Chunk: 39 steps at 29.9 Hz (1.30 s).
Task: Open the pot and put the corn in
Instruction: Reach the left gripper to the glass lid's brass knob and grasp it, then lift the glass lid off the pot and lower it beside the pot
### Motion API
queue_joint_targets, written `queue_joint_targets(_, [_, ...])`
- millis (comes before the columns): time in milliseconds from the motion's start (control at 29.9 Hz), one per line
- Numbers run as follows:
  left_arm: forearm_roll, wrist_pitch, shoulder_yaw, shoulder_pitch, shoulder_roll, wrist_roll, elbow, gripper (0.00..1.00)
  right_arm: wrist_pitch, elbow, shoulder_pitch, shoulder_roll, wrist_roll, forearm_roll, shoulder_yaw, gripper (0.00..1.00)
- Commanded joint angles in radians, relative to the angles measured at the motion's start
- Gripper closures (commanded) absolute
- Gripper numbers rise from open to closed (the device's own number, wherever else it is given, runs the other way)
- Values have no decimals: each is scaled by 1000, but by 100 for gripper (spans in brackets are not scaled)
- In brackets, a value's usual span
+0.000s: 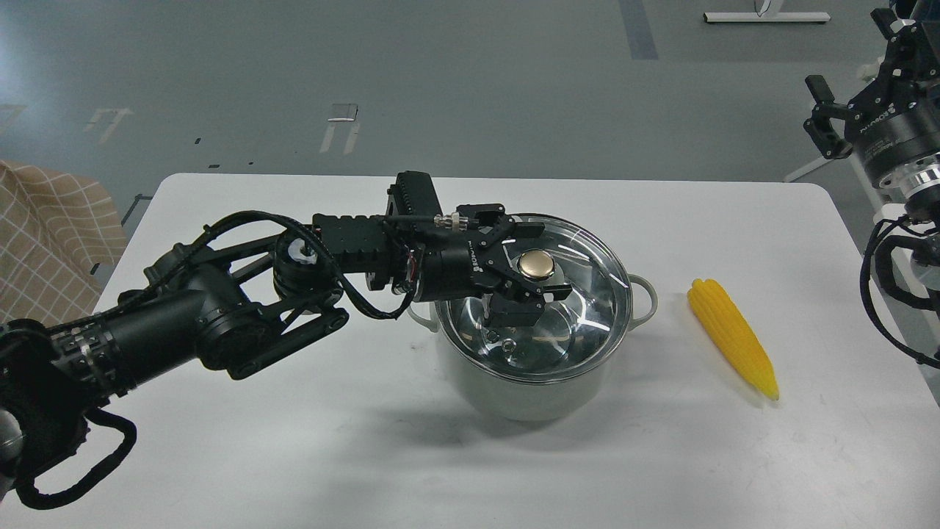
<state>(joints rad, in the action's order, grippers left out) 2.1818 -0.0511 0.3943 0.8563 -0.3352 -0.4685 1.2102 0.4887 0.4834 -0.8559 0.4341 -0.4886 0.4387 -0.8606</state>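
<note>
white table [294, 455] | grey floor [470, 88] | left gripper [534, 266] jaws spread around lid knob [536, 264] | right gripper [822, 121] jaws spread

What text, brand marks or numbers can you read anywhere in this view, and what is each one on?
Left gripper: white lettering on its black body, seen end-on and too foreshortened to read.
Right gripper: white brand lettering on its black wrist housing, too small and blurred to quote.
Pot, glass lid, corn, table: no text visible.
Floor markings: painted shapes, not readable characters.
</note>
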Motion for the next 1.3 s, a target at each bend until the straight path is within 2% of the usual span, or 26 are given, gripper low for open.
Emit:
queue_joint_targets(0, [0,-3,0,-3,-4,-1,0,29,0,0,0,0,0,0,0,0])
queue_joint_targets(33, [0,-3,0,-8,-5,-1,0,32,0,0,0,0,0,0,0,0])
queue_joint_targets(100, [0,-3,0,-23,-8,-1,0,47,0,0,2,0,0,0,0,0])
queue_joint_targets(134, [0,-3,0,-25,-8,-1,0,47,0,0,2,0,0,0,0,0])
queue_joint_targets(234, [0,-3,1,-26,-10,-1,0,58,0,1,2,0,0,0,0,0])
queue_joint_targets(301, [0,-3,3,-28,-10,-1,0,69,0,0,2,0,0,0,0,0])
queue_joint_targets(368, [0,-1,9,-25,-10,-1,2,87,0,0,3,0,0,0,0,0])
queue_joint_targets(401, [0,-1,12,-23,-8,-1,5,89,0,0,3,0,0,0,0,0])
queue_joint_targets(702, [0,-3,21,88,-34,-5,15,89,0,0,12,0,0,0,0,0])
queue_joint_targets(802, [0,-3,21,132,-117,-12,28,89,0,0,12,0,0,0,0,0])
queue_joint_targets(969, [0,3,20,121,-324,-20,84,88,0,0,12,0,0,0,0,0])
queue_joint_targets(1036, [-17,51,5,95,-454,-20,89,88,0,0,12,2,0,0,0,0])
queue_joint_targets(1103, [-43,109,3,43,-526,-20,83,88,0,0,12,2,0,0,0,0])
queue_joint_targets(1270, [-193,214,5,-94,-645,-20,77,87,0,0,14,0,0,0,0,0])
